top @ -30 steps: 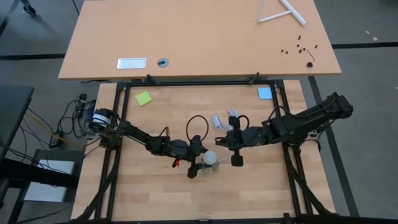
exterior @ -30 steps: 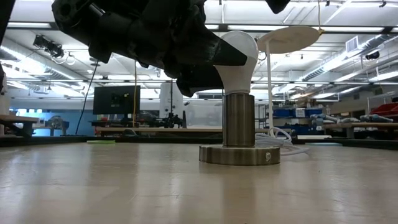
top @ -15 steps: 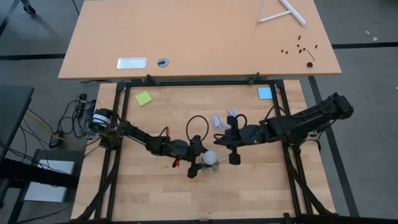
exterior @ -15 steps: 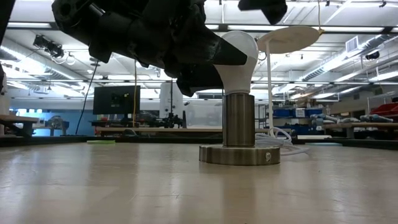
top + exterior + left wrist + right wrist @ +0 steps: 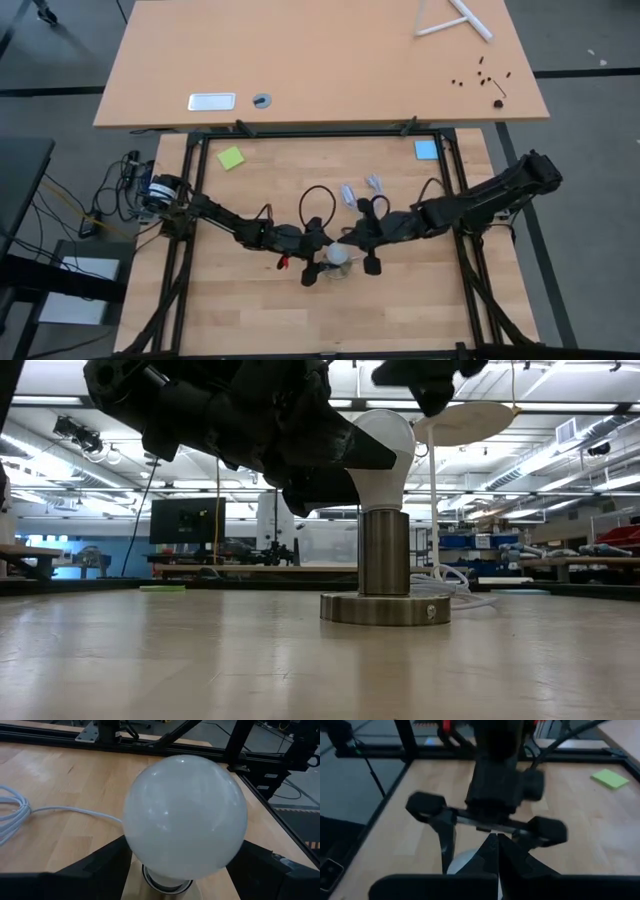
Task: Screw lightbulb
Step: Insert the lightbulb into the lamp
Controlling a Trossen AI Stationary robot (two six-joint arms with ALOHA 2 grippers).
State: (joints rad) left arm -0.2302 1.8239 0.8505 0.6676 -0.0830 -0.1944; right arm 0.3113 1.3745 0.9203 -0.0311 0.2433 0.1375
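Left arm reaches in from the counter's point(image 5: 240, 310) left edge; left gripper point(image 5: 322, 262) spread wide around the lightbulb point(image 5: 339, 255), one finger point(image 5: 95, 865) on each side of the glass, contact can't be told. Lightbulb stands upright, seated in the metal socket point(image 5: 385, 565) on its round base, near counter center. White cord point(image 5: 20, 815) trails off beside it. Right gripper point(image 5: 369, 257) just beside the bulb on the other side, clenched, holding nothing, raised above the socket in the low view. Green sticky note point(image 5: 231, 158) and blue note point(image 5: 426, 150) lie at the far corners.
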